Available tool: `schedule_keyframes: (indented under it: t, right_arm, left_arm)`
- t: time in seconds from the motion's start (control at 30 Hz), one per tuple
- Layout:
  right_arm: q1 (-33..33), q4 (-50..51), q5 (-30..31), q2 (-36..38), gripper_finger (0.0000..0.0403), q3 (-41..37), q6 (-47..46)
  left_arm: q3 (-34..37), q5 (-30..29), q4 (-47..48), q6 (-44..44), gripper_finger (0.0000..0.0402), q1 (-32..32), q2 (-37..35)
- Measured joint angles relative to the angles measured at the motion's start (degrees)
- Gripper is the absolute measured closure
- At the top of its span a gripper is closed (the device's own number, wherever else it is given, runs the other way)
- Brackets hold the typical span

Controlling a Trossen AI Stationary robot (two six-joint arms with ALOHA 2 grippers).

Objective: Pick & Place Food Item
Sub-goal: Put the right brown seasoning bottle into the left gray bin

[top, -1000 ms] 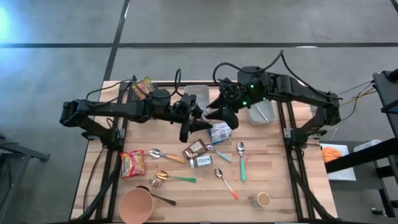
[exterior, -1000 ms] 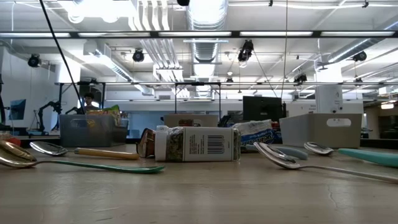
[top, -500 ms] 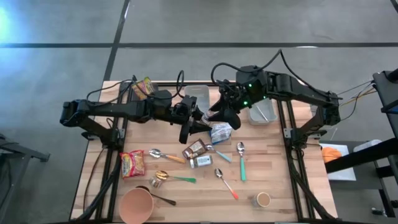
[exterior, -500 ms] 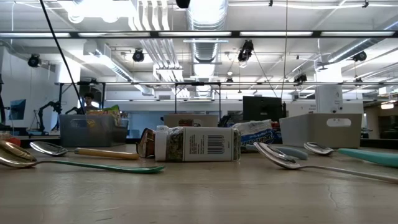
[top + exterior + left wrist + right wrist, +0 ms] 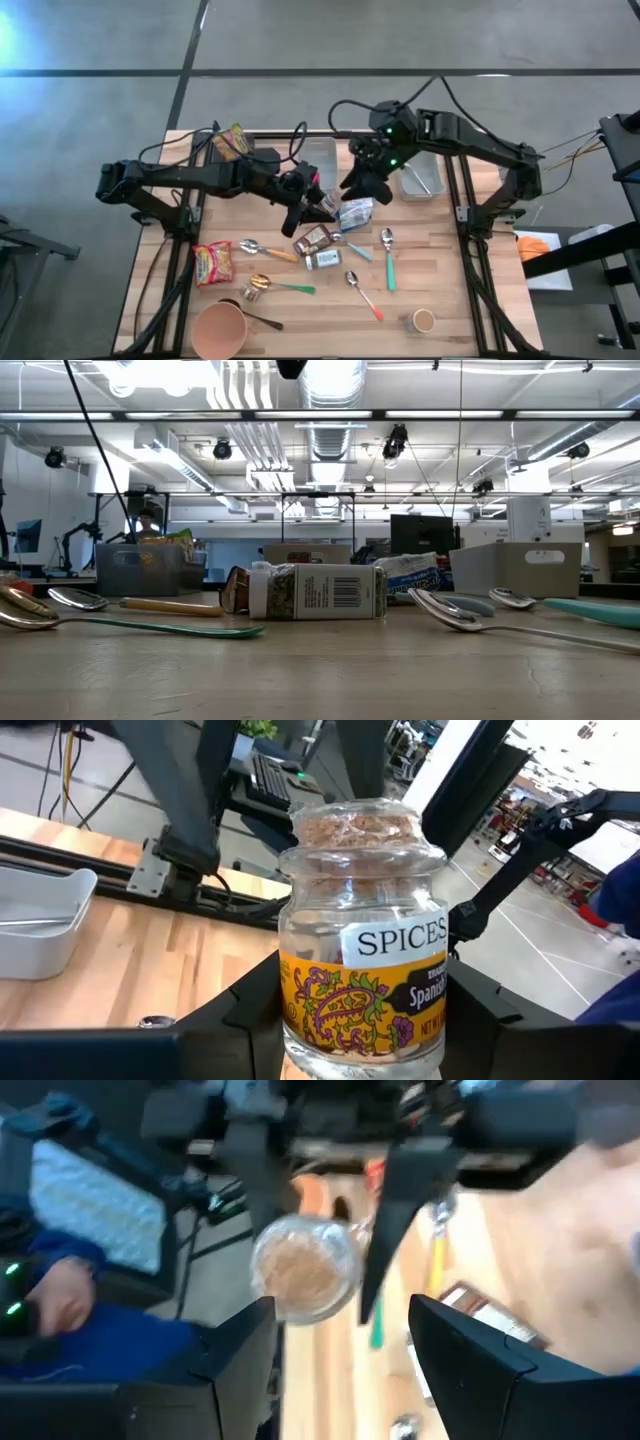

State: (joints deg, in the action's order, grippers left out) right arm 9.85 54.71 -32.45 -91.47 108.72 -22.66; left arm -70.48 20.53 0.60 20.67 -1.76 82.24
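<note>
A glass spice jar [image 5: 360,920] with a brown cork-like lid and a yellow "SPICES" label hangs above the middle of the table, with my left gripper [image 5: 312,207] shut on it. In the right wrist view the jar's lid [image 5: 303,1270] shows from above, between my left gripper's dark fingers. My right gripper [image 5: 362,180] hovers just right of and beyond the jar. It tips down toward the jar and stands open [image 5: 345,1370] with nothing between its fingers. Only a dark gripper tip shows at the top edge of the low view. My left gripper pinches the jar's lower body at the label's sides [image 5: 290,1020] between its two fingers [image 5: 245,1015]. The fingers come nearly level from the table's left. The jar is tilted, its lid leaning toward my right gripper, lifted clear of the table.
Below the grippers lie a blue-white packet [image 5: 355,212], a brown packet [image 5: 312,238] and a small jar on its side [image 5: 323,260], among several spoons. Two grey bins [image 5: 420,180] stand at the far edge. A red packet [image 5: 212,262], an orange bowl [image 5: 220,328] and a small cup [image 5: 424,320] lie nearer.
My left gripper has turned at the wrist with the jar, moving a little down and toward the table's near side. My right gripper has moved a little down and toward the table's near side and tipped further down toward the jar. Neither has opened or shut.
</note>
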Motion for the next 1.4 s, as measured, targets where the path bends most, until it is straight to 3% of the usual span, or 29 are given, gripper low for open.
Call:
schedule_keyframes:
  t: [0.67,1.23,1.33,1.4]
  right_arm:
    - [2.05,-11.14,-0.92,-0.16,0.0177,0.47,0.64]
    - [2.05,-11.38,-0.59,-0.1,0.0176,0.47,3.39]
    - [1.77,-11.66,-1.02,-0.1,0.0165,0.47,3.41]
    - [1.23,-12.36,-4.43,-0.1,0.015,0.47,4.5]
  left_arm:
    - [0.0,2.29,6.13,0.43,0.0224,0.07,0.0]
    - [0.0,3.12,6.72,0.17,0.0224,0.07,0.0]
    - [0.0,3.11,6.77,0.17,0.0224,0.07,0.0]
    - [0.0,3.11,6.8,-0.1,0.0224,0.07,0.0]
